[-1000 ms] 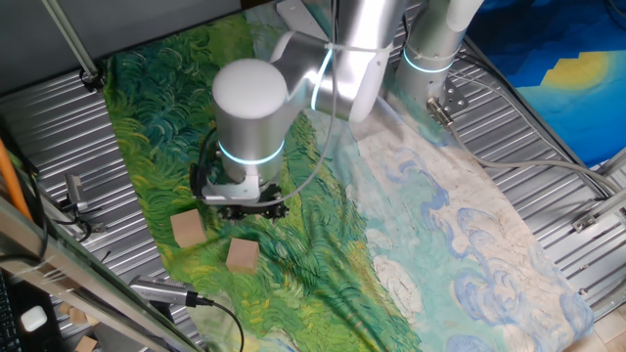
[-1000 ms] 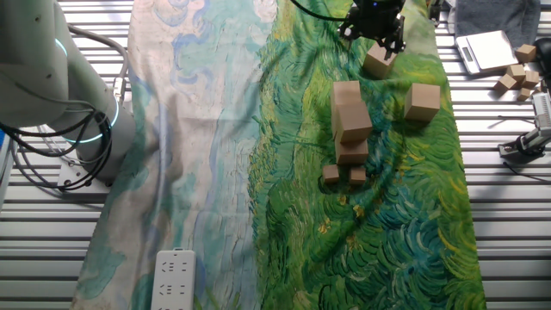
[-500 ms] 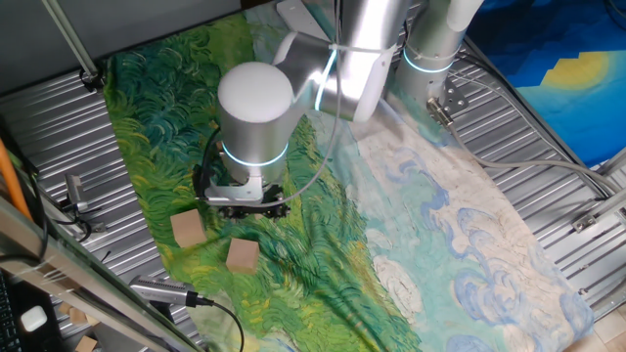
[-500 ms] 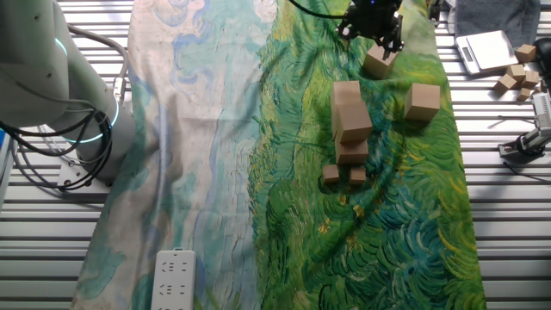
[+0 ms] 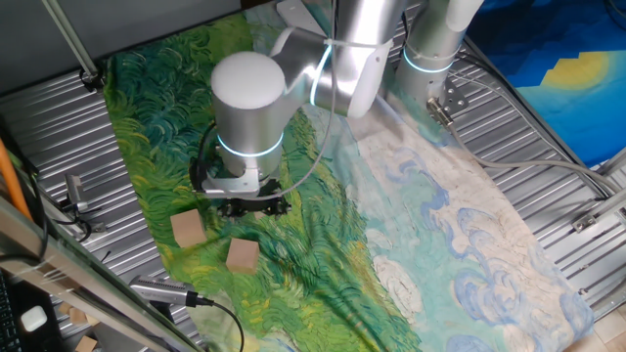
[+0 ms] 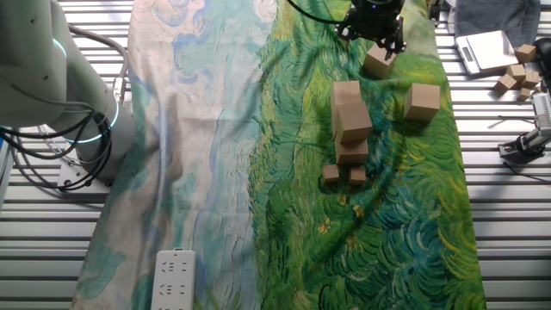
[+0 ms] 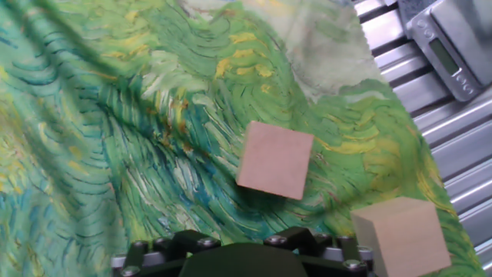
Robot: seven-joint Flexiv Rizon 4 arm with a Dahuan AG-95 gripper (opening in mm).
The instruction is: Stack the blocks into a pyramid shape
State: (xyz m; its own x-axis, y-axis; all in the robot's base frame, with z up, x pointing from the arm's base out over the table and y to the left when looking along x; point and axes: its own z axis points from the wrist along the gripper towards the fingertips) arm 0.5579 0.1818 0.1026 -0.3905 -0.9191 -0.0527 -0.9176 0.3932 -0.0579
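Note:
Several plain tan wooden blocks lie on the green painted cloth (image 6: 387,215). In the other fixed view, a cluster of them (image 6: 349,116) sits mid-cloth, some stacked, with two small ones (image 6: 344,175) in front. One loose block (image 6: 377,60) lies just below my gripper (image 6: 372,30), and another (image 6: 423,101) lies to the right. The hand view shows these two as a near block (image 7: 275,160) straight ahead and a second one (image 7: 400,235) at the lower right. In one fixed view my gripper (image 5: 245,203) hovers above the two blocks (image 5: 188,229) (image 5: 243,255). It looks open and holds nothing.
A metal slatted table (image 6: 499,224) surrounds the cloth. A scale (image 6: 484,50) and spare small blocks (image 6: 515,76) sit off the cloth at the right. A white power strip (image 6: 175,280) lies at the near left. The robot base (image 6: 52,86) stands at the left.
The arm has shifted slightly over the two loose blocks. No block has moved.

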